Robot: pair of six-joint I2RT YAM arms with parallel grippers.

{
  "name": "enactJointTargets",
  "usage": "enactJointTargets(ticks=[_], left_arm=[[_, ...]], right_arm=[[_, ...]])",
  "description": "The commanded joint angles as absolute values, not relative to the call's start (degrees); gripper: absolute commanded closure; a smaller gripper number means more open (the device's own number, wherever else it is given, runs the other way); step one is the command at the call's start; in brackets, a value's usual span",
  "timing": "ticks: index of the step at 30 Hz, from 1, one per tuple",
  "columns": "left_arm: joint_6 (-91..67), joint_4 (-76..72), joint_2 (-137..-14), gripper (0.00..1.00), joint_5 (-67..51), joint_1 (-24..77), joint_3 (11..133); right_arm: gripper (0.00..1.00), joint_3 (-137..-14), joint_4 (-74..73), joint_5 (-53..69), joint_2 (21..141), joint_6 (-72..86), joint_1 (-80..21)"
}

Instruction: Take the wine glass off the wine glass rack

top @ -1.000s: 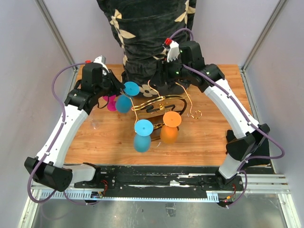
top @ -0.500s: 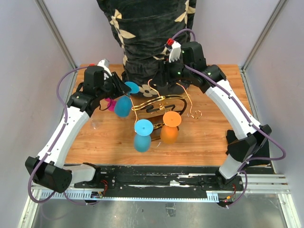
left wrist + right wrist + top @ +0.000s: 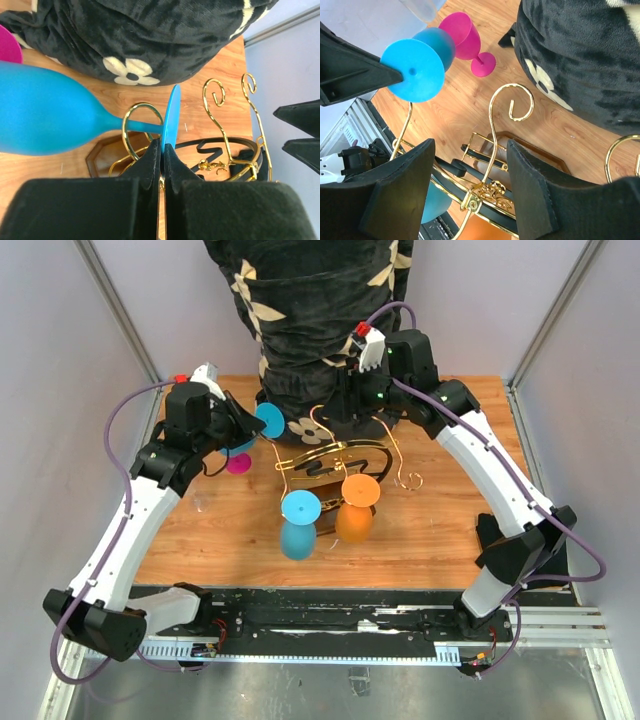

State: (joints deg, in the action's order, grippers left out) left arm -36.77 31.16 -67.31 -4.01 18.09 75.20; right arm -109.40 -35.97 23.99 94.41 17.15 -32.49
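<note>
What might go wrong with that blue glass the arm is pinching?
The left gripper pinches only the foot's edge of the blue wine glass, so it may slip or swing. Its stem looks threaded through a loop of the gold wire rack; pulling could drag the rack. The pink glass beside it might get knocked.

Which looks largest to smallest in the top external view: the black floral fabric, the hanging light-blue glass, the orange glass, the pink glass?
1. black floral fabric
2. light-blue glass and orange glass: about alike, so not ranked against each other
3. pink glass, only partly in view
</note>
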Motion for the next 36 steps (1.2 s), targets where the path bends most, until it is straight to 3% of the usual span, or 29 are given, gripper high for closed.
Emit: enactJointTargets(ticks=[1,10,20,30,36], left_arm=[[-38.66,23.00,-64.32,0.99,-0.11,17.33,73.83],[-42.43,23.00,-63.85,0.99,-2.71,15.64,72.69],[-51.18,22.67,-57.63,0.99,-13.82,15.64,65.00],[-58.52,6.72,-54.89,1.00,-23.66,15.64,57.89],[-57.55,5.12,-55.63,0.99,-24.42,15.51,63.17]], right_arm=[[0.40,-108.45,-33.87,25.13,92.56,18.44,-31.99],[0.40,-106.92,-34.13,24.61,90.14,17.64,-31.33],[0.40,-106.53,-34.10,25.23,89.66,18.16,-31.11],[0.38,-106.13,-34.67,24.16,88.79,17.42,-31.06],[0.37,-106.16,-35.41,23.44,88.25,16.97,-30.77]])
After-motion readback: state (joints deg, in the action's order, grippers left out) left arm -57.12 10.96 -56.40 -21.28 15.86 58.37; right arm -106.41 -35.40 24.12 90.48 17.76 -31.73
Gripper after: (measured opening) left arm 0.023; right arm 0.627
